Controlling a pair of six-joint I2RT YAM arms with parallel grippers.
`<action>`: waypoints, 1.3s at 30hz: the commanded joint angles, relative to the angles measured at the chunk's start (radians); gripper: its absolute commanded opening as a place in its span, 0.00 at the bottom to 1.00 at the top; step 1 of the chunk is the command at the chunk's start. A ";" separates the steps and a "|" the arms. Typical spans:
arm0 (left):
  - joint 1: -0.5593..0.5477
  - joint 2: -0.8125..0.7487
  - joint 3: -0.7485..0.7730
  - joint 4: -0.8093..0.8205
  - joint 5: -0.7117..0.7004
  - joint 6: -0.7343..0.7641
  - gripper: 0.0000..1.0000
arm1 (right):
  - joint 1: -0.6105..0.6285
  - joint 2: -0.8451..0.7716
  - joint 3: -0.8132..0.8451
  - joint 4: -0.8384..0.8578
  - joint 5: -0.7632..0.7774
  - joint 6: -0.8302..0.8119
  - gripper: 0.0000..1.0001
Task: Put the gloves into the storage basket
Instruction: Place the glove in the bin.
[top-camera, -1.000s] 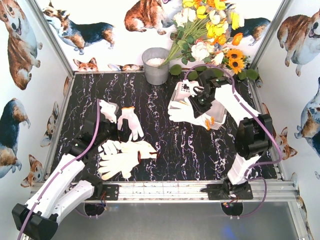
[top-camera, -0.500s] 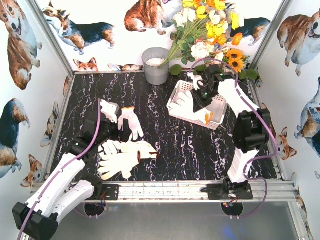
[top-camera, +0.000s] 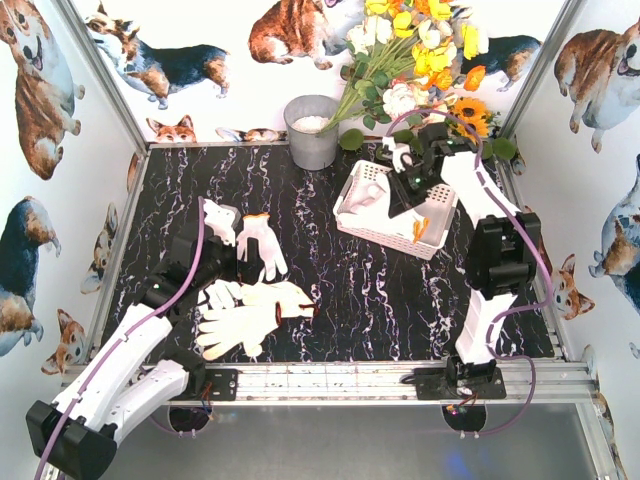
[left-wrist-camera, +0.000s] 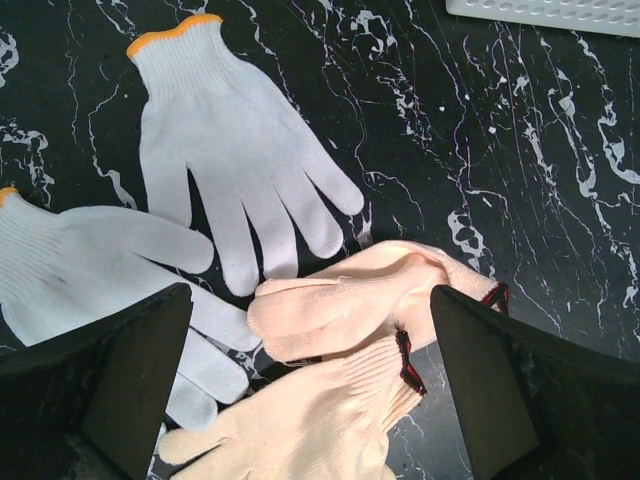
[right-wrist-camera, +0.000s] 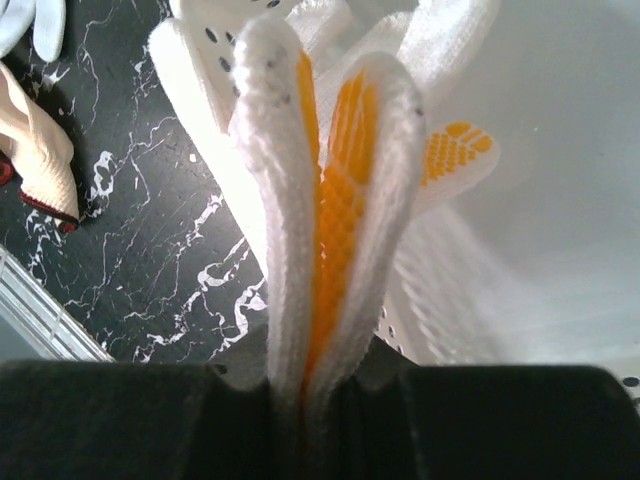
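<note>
Orange-palmed glove (right-wrist-camera: 320, 200) clamped in the right gripper (top-camera: 413, 188) over the storage basket (top-camera: 385, 232); left gripper (left-wrist-camera: 310, 385) spread wide above gloves (top-camera: 245, 315) on the table (top-camera: 400, 300). If released near the rim, the glove may be left draped outside

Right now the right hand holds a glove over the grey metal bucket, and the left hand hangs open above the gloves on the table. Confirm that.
One error: the right hand holds its glove over the white storage basket, not the grey bucket, as the top view shows. The left hand does hang open above the gloves on the table.
</note>
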 joint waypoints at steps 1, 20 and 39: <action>0.014 0.003 -0.006 0.017 0.012 0.008 1.00 | -0.025 0.022 0.088 -0.001 -0.038 -0.014 0.00; 0.016 0.016 -0.006 0.018 0.016 0.011 1.00 | -0.026 0.186 0.293 -0.108 -0.215 -0.035 0.00; 0.016 0.015 -0.006 0.016 0.016 0.016 1.00 | -0.026 0.221 0.162 -0.076 0.011 -0.054 0.00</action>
